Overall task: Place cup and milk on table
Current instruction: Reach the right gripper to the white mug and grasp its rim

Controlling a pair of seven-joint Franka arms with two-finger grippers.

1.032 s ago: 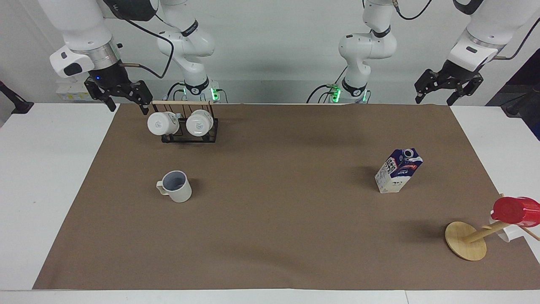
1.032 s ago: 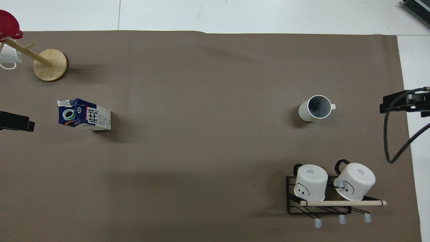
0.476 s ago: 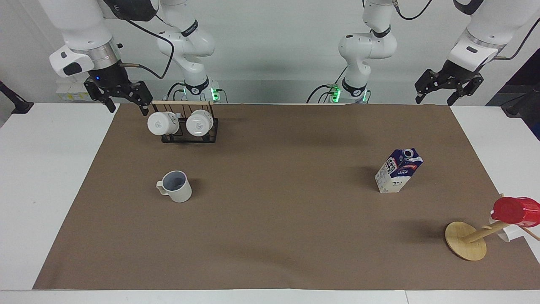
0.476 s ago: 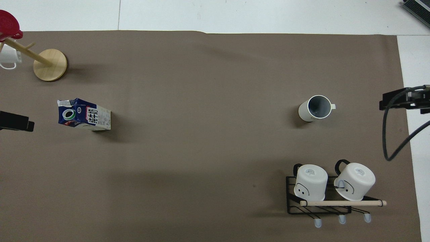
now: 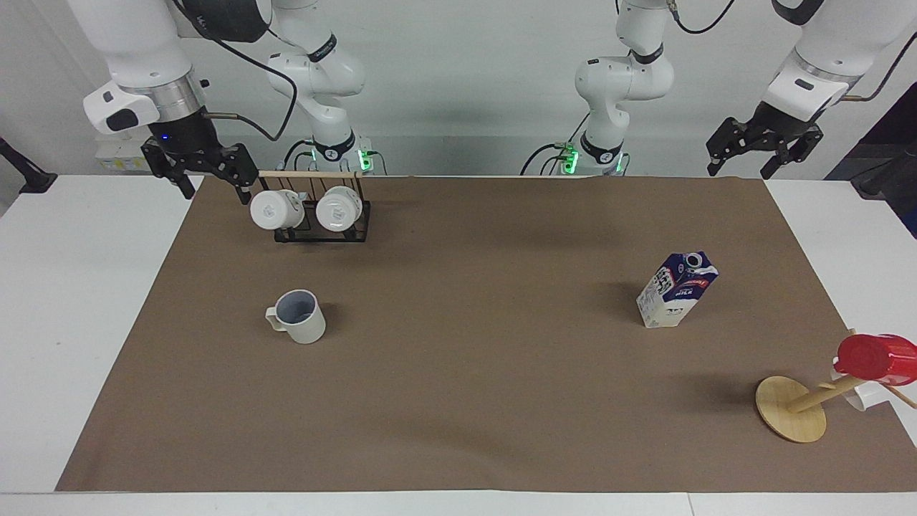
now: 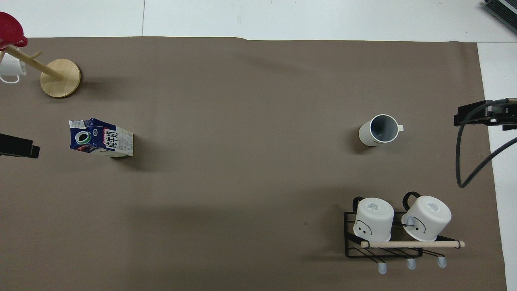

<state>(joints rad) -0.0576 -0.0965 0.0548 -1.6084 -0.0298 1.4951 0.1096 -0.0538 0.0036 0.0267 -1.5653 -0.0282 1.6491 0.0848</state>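
Observation:
The cup (image 5: pixel 301 316) stands upright on the table's brown sheet (image 5: pixel 487 387), toward the right arm's end; it also shows in the overhead view (image 6: pixel 379 130). The milk (image 5: pixel 677 289) stands on the sheet toward the left arm's end, also in the overhead view (image 6: pixel 101 138). My right gripper (image 5: pixel 213 185) is open and empty, raised beside the mug rack over the sheet's edge. My left gripper (image 5: pixel 739 169) is open and empty, raised over the sheet's corner at its own end. Neither gripper touches anything.
A black wire rack (image 5: pixel 319 231) with a wooden bar holds two white mugs (image 6: pixel 373 218), nearer to the robots than the cup. A wooden mug tree (image 5: pixel 791 408) with a red cup (image 5: pixel 875 358) and a white mug stands farther from the robots than the milk.
The right gripper has shifted slightly at the same height; the left gripper has not moved. The cup and the milk have not moved.

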